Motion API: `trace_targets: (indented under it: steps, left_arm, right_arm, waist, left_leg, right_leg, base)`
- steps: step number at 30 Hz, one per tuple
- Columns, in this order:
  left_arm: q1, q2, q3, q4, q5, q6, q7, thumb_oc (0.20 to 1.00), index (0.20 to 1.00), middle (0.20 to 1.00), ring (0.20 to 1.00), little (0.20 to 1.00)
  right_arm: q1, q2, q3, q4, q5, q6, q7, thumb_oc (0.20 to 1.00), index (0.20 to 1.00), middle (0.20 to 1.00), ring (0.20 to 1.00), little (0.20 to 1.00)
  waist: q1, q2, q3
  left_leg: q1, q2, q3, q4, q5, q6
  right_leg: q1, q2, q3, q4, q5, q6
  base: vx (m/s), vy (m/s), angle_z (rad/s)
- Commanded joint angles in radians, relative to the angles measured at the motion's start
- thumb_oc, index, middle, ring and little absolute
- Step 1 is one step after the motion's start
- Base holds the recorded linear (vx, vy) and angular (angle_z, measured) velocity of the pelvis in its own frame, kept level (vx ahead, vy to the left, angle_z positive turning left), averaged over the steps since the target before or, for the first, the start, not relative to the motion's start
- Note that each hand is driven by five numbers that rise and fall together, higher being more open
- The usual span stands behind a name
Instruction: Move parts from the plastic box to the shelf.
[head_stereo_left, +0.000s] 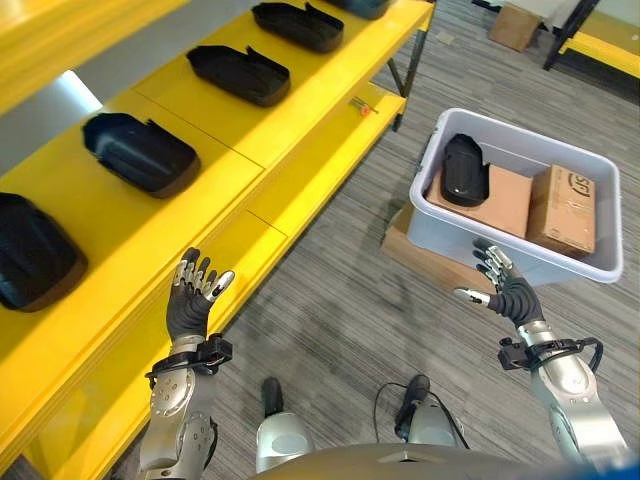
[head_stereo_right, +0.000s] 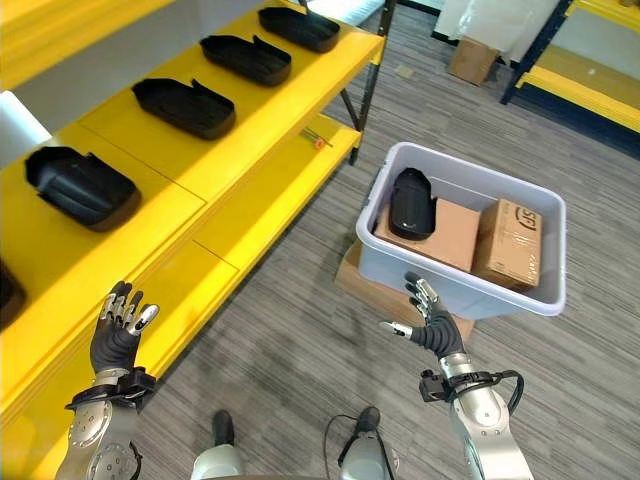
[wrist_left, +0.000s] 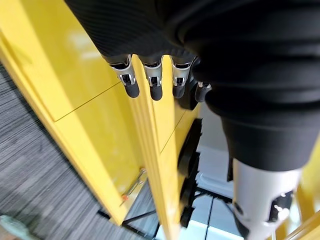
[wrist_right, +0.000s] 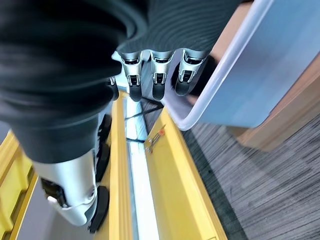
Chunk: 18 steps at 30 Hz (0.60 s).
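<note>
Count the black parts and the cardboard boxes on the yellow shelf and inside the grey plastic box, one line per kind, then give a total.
Black parts on the yellow shelf: 5
Black parts in the grey plastic box: 1
Cardboard boxes in the plastic box: 2
Total: 8

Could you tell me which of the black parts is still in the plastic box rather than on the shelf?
The black part lying in the grey plastic box on a cardboard carton; the others sit along the yellow shelf.
</note>
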Motion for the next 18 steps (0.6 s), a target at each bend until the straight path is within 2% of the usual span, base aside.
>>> trace_targets:
  steps: [1,2,3,4,5,6,7,8,9,10,11,12,13,14,16,18]
  left_arm:
    - [-0.021,0.040,0.012,-0.057,0.025,-0.040,-0.008,1.000,1.000,1.000,1.000,1.000]
    - [-0.021,0.043,0.010,-0.054,0.025,-0.039,-0.010,1.000,1.000,1.000,1.000,1.000]
    - [-0.021,0.042,0.004,-0.054,0.020,-0.035,-0.015,1.000,1.000,1.000,1.000,1.000]
    - [-0.017,0.039,0.001,-0.054,0.020,-0.032,-0.017,1.000,1.000,1.000,1.000,1.000]
    - [-0.015,0.039,-0.001,-0.056,0.021,-0.033,-0.018,1.000,1.000,1.000,1.000,1.000]
    - [-0.015,0.039,-0.004,-0.057,0.022,-0.033,-0.017,1.000,1.000,1.000,1.000,1.000]
    - [-0.021,0.038,-0.007,-0.056,0.023,-0.033,-0.019,1.000,1.000,1.000,1.000,1.000]
    - [-0.023,0.040,-0.007,-0.054,0.023,-0.033,-0.020,1.000,1.000,1.000,1.000,1.000]
    - [-0.012,0.036,-0.006,-0.056,0.023,-0.037,-0.024,1.000,1.000,1.000,1.000,1.000]
    - [0.002,0.032,-0.005,-0.056,0.025,-0.036,-0.027,1.000,1.000,1.000,1.000,1.000]
    - [0.004,0.032,-0.005,-0.057,0.025,-0.036,-0.027,1.000,1.000,1.000,1.000,1.000]
    - [0.013,0.031,-0.008,-0.056,0.019,-0.045,-0.035,1.000,1.000,1.000,1.000,1.000]
    - [0.010,0.031,-0.011,-0.051,0.026,-0.046,-0.036,1.000,1.000,1.000,1.000,1.000]
    - [0.013,0.027,-0.010,-0.049,0.026,-0.050,-0.039,1.000,1.000,1.000,1.000,1.000]
    - [0.007,0.024,-0.021,-0.039,0.033,-0.051,-0.047,1.000,1.000,1.000,1.000,1.000]
    - [0.013,0.024,-0.016,-0.039,0.035,-0.060,-0.065,1.000,1.000,1.000,1.000,1.000]
  right_arm:
    - [-0.041,0.009,-0.050,-0.073,0.042,-0.057,-0.012,1.000,1.000,1.000,1.000,1.000]
    - [-0.039,0.005,-0.050,-0.070,0.045,-0.059,-0.013,1.000,1.000,1.000,1.000,1.000]
    - [-0.030,0.003,-0.054,-0.074,0.048,-0.060,-0.015,1.000,1.000,1.000,1.000,1.000]
    - [-0.020,0.001,-0.059,-0.076,0.046,-0.060,-0.016,1.000,1.000,1.000,1.000,1.000]
    - [-0.016,-0.002,-0.060,-0.075,0.042,-0.060,-0.018,1.000,1.000,1.000,1.000,1.000]
    - [-0.016,-0.007,-0.061,-0.071,0.035,-0.060,-0.022,1.000,1.000,1.000,1.000,1.000]
    - [-0.021,-0.010,-0.060,-0.064,0.032,-0.060,-0.023,1.000,1.000,1.000,1.000,1.000]
    - [-0.022,-0.008,-0.061,-0.063,0.032,-0.060,-0.024,1.000,1.000,1.000,1.000,1.000]
    - [-0.024,-0.009,-0.058,-0.059,0.035,-0.062,-0.014,1.000,1.000,1.000,1.000,1.000]
    - [-0.017,-0.006,-0.056,-0.058,0.034,-0.063,-0.005,1.000,1.000,1.000,1.000,1.000]
    - [-0.015,-0.006,-0.056,-0.058,0.034,-0.063,-0.005,1.000,1.000,1.000,1.000,1.000]
    - [-0.004,-0.005,-0.062,-0.039,0.031,-0.064,-0.006,1.000,1.000,1.000,1.000,1.000]
    - [-0.006,-0.005,-0.060,-0.031,0.027,-0.073,-0.008,1.000,1.000,1.000,1.000,1.000]
    - [-0.002,-0.008,-0.061,-0.027,0.024,-0.076,-0.005,1.000,1.000,1.000,1.000,1.000]
    - [-0.005,-0.011,-0.059,-0.011,0.015,-0.080,-0.004,1.000,1.000,1.000,1.000,1.000]
    - [-0.005,-0.009,-0.054,-0.015,0.023,-0.077,0.021,1.000,1.000,1.000,1.000,1.000]
  waist:
    - [0.003,0.022,0.000]
    - [0.007,0.015,0.005]
    - [0.006,0.010,0.009]
    - [0.009,-0.001,0.019]
    - [0.017,-0.007,0.029]
    - [0.028,-0.018,0.036]
    - [0.041,-0.035,0.043]
    - [0.040,-0.034,0.041]
    - [0.060,-0.056,0.045]
    - [0.060,-0.061,0.040]
    - [0.063,-0.063,0.040]
    - [0.071,-0.055,0.039]
    - [0.085,-0.047,0.039]
    - [0.094,-0.041,0.039]
    - [0.102,-0.029,0.029]
    - [0.102,-0.018,0.016]
  left_leg:
    - [0.079,0.074,-0.031,0.205,0.136,0.048]
    - [0.045,0.080,-0.058,0.285,0.166,0.057]
    - [-0.008,0.087,-0.060,0.376,0.168,0.063]
    - [-0.048,0.076,-0.059,0.448,0.173,0.067]
    - [-0.088,0.047,-0.091,0.506,0.164,0.069]
    - [-0.134,-0.013,-0.132,0.545,0.116,0.077]
    - [-0.195,-0.104,-0.165,0.550,0.015,0.096]
    - [-0.204,-0.106,-0.165,0.567,0.000,0.104]
    - [-0.267,-0.210,-0.202,0.483,-0.050,0.140]
    - [-0.286,-0.186,-0.195,0.408,-0.040,0.138]
    - [-0.280,-0.187,-0.191,0.401,-0.038,0.138]
    - [-0.294,-0.161,-0.194,0.217,0.047,0.112]
    - [-0.310,-0.164,-0.233,0.119,0.105,0.093]
    - [-0.299,-0.164,-0.262,0.033,0.141,0.078]
    - [-0.300,-0.159,-0.316,-0.047,0.170,0.048]
    - [-0.247,-0.152,-0.323,-0.048,0.166,0.050]
  right_leg:
    - [-0.071,0.004,0.077,0.080,-0.074,-0.028]
    - [-0.049,0.040,0.095,0.041,-0.088,-0.054]
    - [-0.020,0.073,0.100,-0.003,-0.100,-0.081]
    - [0.000,0.091,0.108,-0.027,-0.108,-0.098]
    - [0.015,0.105,0.117,-0.050,-0.108,-0.108]
    - [0.028,0.114,0.130,-0.075,-0.105,-0.110]
    - [0.047,0.119,0.154,-0.103,-0.097,-0.104]
    - [0.047,0.117,0.154,-0.107,-0.096,-0.099]
    - [0.061,0.125,0.194,-0.132,-0.064,-0.080]
    - [0.073,0.133,0.206,-0.146,-0.070,-0.069]
    - [0.074,0.132,0.210,-0.147,-0.069,-0.069]
    - [0.119,0.137,0.225,-0.174,-0.064,-0.052]
    - [0.139,0.149,0.245,-0.185,-0.068,-0.047]
    - [0.157,0.155,0.262,-0.195,-0.070,-0.042]
    - [0.193,0.157,0.310,-0.208,-0.084,-0.029]
    - [0.221,0.162,0.359,-0.215,-0.093,-0.016]
  base:
    - [0.23,-0.389,-0.38]
    - [0.19,-0.383,-0.60]
    - [0.16,-0.386,-0.63]
    - [0.14,-0.322,-0.69]
    - [0.13,-0.234,-0.50]
    - [0.12,-0.147,-0.50]
    - [0.08,-0.041,-0.52]
    - [0.13,0.041,-0.63]
    - [0.20,0.071,-0.67]
    - [0.19,0.037,-0.84]
    - [0.34,0.113,-0.94]
    - [0.36,0.168,-0.75]
    - [0.46,0.229,-0.47]
    - [0.35,0.187,-0.28]
    - [0.34,0.235,-0.71]
    - [0.31,0.292,-1.10]
